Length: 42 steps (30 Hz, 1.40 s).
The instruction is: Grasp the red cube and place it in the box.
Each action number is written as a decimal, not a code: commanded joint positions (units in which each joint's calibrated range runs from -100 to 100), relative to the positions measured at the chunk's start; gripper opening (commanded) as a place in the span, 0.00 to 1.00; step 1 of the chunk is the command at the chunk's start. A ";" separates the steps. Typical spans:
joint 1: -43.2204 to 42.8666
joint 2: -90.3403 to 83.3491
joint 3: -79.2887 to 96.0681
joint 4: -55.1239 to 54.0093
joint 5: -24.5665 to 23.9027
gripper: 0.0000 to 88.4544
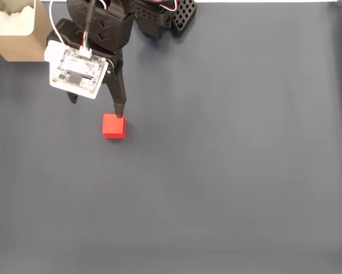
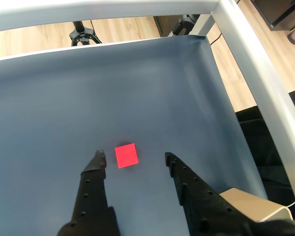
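A small, bright red cube with plain smooth faces is seen on dark grey matting, framed between the gripper's parted fingers.

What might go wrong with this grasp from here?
The open gripper hangs above the red cube, which sits nearer one finger, so closing may push the cube sideways. In the fixed view the box lies partly off frame behind the arm, so the carry could clip its wall.
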 commanded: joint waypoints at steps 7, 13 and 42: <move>-0.69 -0.39 2.14 -2.06 0.44 0.38; -0.69 -0.31 4.78 -3.70 0.78 0.39; -2.61 3.68 10.89 -11.89 -1.32 0.44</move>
